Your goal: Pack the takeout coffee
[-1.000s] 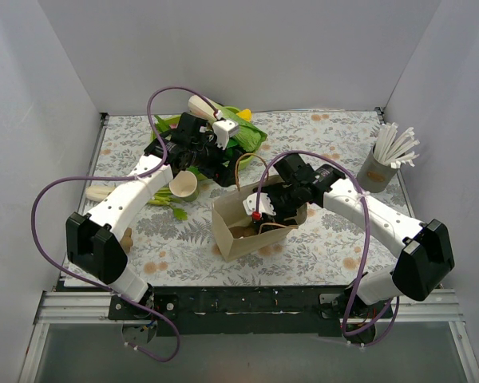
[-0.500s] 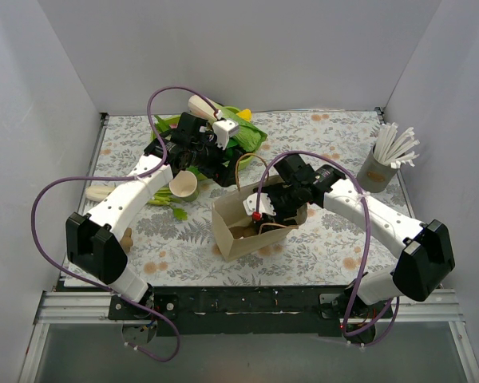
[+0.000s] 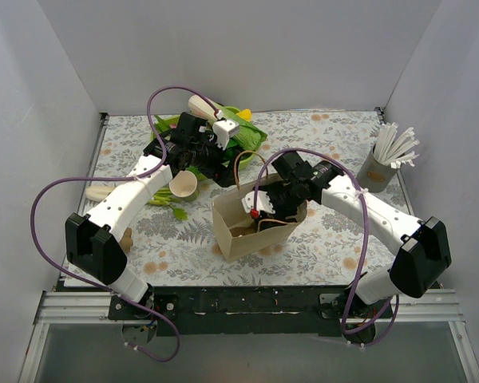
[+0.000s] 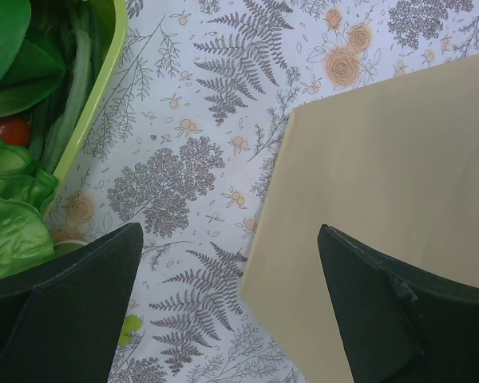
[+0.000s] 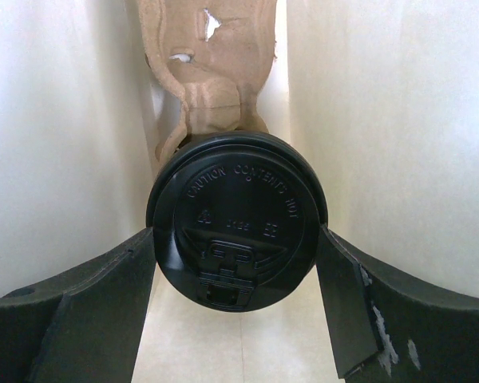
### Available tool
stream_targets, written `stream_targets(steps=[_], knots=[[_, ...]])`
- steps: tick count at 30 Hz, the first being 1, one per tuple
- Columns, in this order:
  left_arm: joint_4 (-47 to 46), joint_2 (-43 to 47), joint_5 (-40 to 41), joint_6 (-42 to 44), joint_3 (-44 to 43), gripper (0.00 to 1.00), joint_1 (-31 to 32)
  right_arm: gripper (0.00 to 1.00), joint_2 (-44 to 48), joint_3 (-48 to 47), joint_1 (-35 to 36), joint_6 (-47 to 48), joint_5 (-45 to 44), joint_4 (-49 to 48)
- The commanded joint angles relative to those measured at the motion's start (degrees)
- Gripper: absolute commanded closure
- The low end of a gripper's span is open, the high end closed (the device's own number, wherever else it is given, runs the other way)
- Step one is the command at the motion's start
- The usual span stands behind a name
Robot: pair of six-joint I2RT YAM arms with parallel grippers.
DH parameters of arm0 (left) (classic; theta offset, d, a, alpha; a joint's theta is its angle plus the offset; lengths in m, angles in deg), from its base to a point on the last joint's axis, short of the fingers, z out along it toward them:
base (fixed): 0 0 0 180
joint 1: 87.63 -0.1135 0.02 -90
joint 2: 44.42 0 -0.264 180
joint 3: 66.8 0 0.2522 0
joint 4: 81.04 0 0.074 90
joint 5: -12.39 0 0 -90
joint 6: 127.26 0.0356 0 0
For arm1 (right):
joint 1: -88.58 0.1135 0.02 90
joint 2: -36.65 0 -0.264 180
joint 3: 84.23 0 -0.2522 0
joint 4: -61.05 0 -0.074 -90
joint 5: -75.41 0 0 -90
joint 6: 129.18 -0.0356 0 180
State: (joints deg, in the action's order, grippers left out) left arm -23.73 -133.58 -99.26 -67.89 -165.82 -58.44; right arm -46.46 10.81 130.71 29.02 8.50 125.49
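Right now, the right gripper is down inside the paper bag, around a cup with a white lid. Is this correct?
Not quite. The takeout coffee has a black lid, not a white one; the right wrist view shows it. The rest holds: the right gripper is down inside the paper bag, around that cup.

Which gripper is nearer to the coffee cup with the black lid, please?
Right. The right gripper is down inside the paper bag, flanking the takeout coffee on both sides. The left gripper hangs open outside the bag, over its outer wall and the table.

Close bag (image 5: 399, 120) walls flanking right hand (image 5: 235, 239) and takeout coffee (image 5: 235, 211); cardboard insert (image 5: 211, 80) just ahead.
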Motion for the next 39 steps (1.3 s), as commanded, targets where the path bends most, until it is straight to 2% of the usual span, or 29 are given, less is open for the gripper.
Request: stream_targets(steps=[1,3,6,9,11,19,24,33,39], knots=[[0.31,3.12,-1.38,1.01,-1.06,0.07,-0.27,0.41,-0.74,-2.45,0.15,-2.11,-0.50,5.31],[0.39,2.77,-1.55,1.01,-1.41,0.07,-0.27,0.33,-0.65,-3.07,0.15,-2.55,-0.59,5.22],[0.48,2.51,-1.82,1.01,-1.85,0.07,-0.27,0.30,-0.65,-4.47,0.15,-3.60,-0.77,5.57],[0.57,2.59,-1.73,1.28,-1.67,0.07,-0.27,0.14,-0.39,-5.97,0.15,-3.78,-0.77,6.98],[0.48,2.77,-1.82,1.28,-1.23,0.07,-0.27,0.08,-0.12,-6.67,0.15,-3.78,-1.03,7.85],[0.22,2.68,-2.35,1.28,-1.05,0.07,-0.27,0.03,0.58,-8.60,0.15,-3.78,-1.56,9.00],[0.48,2.59,-2.34,1.54,-1.23,0.07,-0.27,0.02,0.49,-13.78,0.15,-4.57,-1.56,11.28],[0.13,1.80,-2.87,1.28,-1.93,0.07,-0.36,0.02,2.34,-17.12,0.15,-5.80,-2.79,13.22],[0.66,1.80,-1.91,1.36,-2.90,0.07,-0.27,0.02,2.34,-26.87,0.15,-9.40,-5.07,16.20]])
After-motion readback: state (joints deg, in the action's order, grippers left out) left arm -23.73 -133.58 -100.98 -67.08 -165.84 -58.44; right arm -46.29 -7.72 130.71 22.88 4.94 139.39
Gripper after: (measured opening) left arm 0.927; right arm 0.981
